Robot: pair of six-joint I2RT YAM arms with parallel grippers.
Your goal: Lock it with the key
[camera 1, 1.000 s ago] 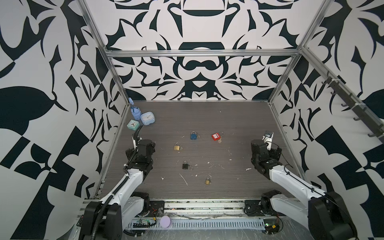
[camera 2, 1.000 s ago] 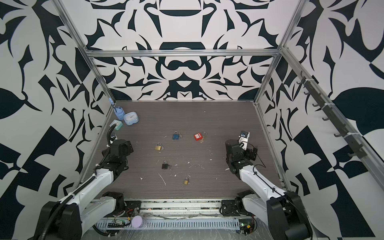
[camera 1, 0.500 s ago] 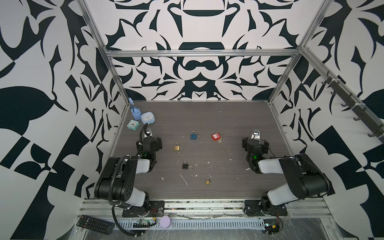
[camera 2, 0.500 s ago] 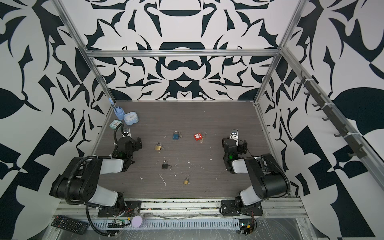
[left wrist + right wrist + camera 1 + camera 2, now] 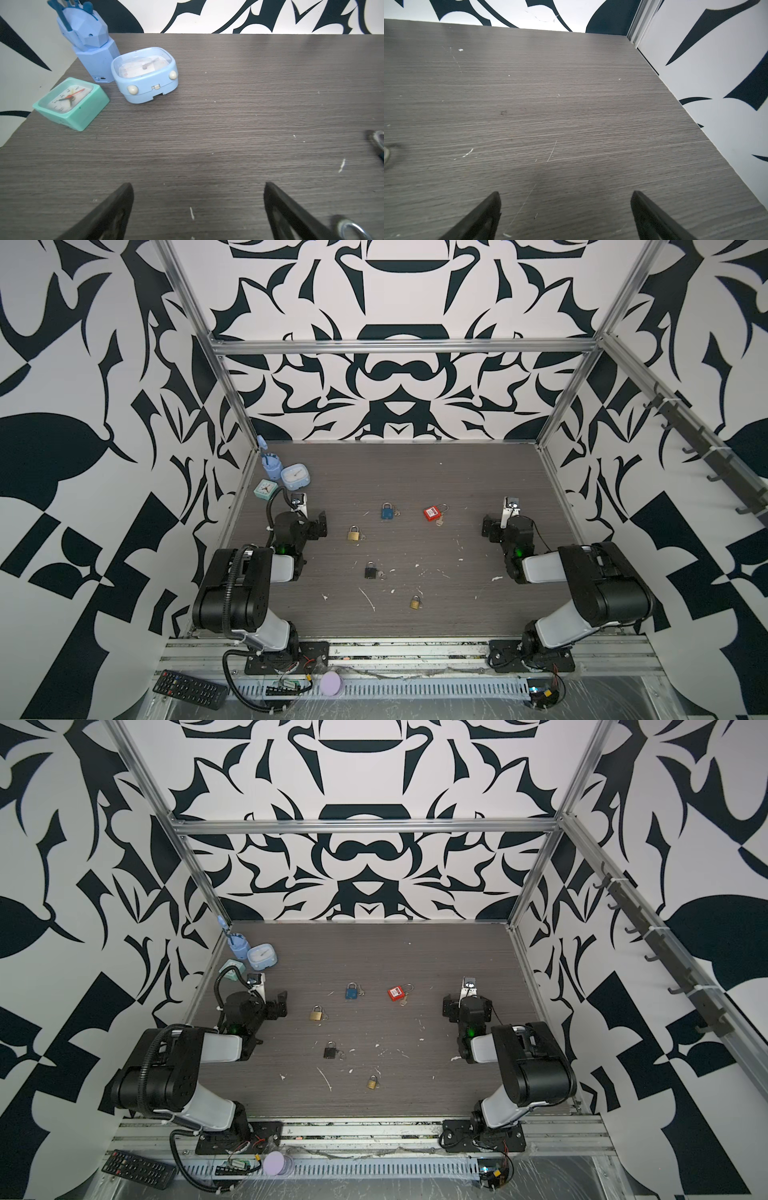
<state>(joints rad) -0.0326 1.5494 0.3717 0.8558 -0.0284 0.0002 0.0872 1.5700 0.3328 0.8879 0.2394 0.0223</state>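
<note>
Left wrist view: metal shackle [image 5: 351, 230] just beside the left tool [image 5: 197, 184], blurred and cut off by the frame edge. A second ring [image 5: 378, 141], farther from that tool, is likewise blurred and cropped. In a top view: key [image 5: 362, 536] near that tool, too small to resolve.

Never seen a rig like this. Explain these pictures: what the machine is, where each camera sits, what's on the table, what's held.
These are two robot arms, the left arm and the right arm, bolted at the near edge of a grey table. Both top views look down from overhead on the whole scene; each wrist view rides on an arm and looks out past its jaws. Five padlocks lie in the middle: a blue padlock, a red padlock, a brass padlock, a black padlock and a smaller brass padlock. In the far left corner sit a blue clock, a green clock and a blue holder. Both pairs of jaws are open and hold nothing.
</note>
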